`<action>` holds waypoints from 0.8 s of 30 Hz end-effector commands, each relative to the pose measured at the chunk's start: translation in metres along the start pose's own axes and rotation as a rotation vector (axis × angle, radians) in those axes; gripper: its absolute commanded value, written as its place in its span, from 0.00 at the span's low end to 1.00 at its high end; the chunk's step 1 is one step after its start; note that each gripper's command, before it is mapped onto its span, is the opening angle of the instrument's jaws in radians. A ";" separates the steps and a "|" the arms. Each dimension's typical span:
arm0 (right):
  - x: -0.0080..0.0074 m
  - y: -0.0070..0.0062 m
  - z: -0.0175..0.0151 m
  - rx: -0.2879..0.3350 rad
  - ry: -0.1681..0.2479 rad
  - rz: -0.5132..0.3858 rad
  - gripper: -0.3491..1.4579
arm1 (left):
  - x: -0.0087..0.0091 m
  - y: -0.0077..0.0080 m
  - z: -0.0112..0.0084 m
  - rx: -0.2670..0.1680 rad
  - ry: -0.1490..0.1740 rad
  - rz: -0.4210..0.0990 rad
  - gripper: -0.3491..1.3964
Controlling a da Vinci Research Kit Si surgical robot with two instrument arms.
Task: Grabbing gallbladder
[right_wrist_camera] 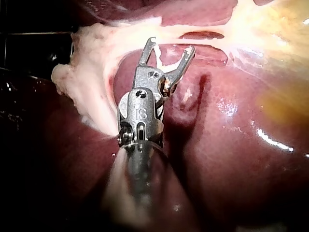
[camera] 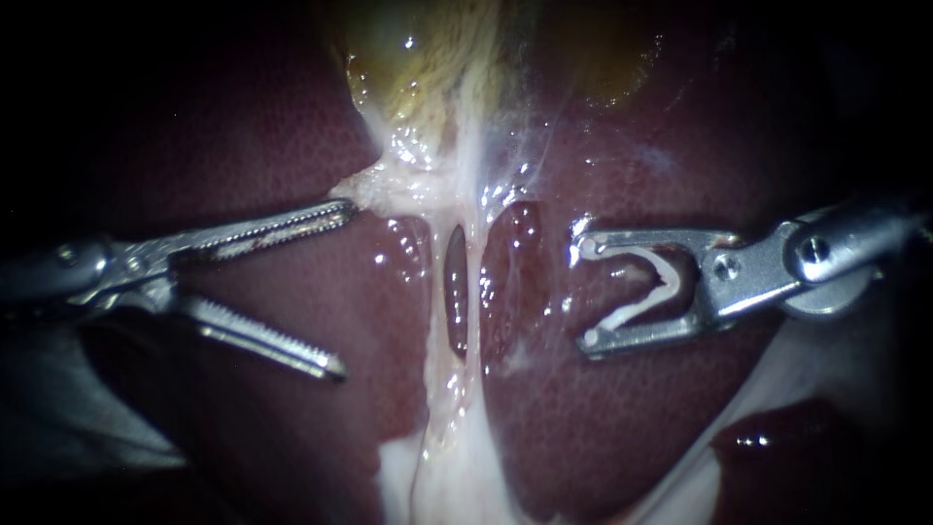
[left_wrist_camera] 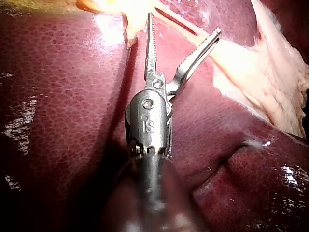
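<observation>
Gallbladder (camera: 428, 58) edge near left instrument (camera: 345, 289); right instrument (camera: 584, 288): clip (camera: 632, 309).

Centre lit, edges dark; glare on gallbladder (camera: 418, 68), liver (camera: 603, 418).

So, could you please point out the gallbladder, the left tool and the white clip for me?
gallbladder (camera: 420, 60), endoscope view, on its yellowish wall.
left tool (camera: 345, 289), endoscope view, midway between its open jaw tips.
clip (camera: 671, 275), endoscope view, on its bend inside the right tool (camera: 583, 288).

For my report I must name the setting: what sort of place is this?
Likely a surgical practice bench: the left instrument and the right instrument, which carries a white clip, reach over liver and the yellowish gallbladder.
</observation>
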 end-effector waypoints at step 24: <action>0.0000 0.0000 -0.0001 0.000 0.000 0.000 0.47 | -0.0013 -0.0087 0.0005 0.103 -0.069 -0.199 0.57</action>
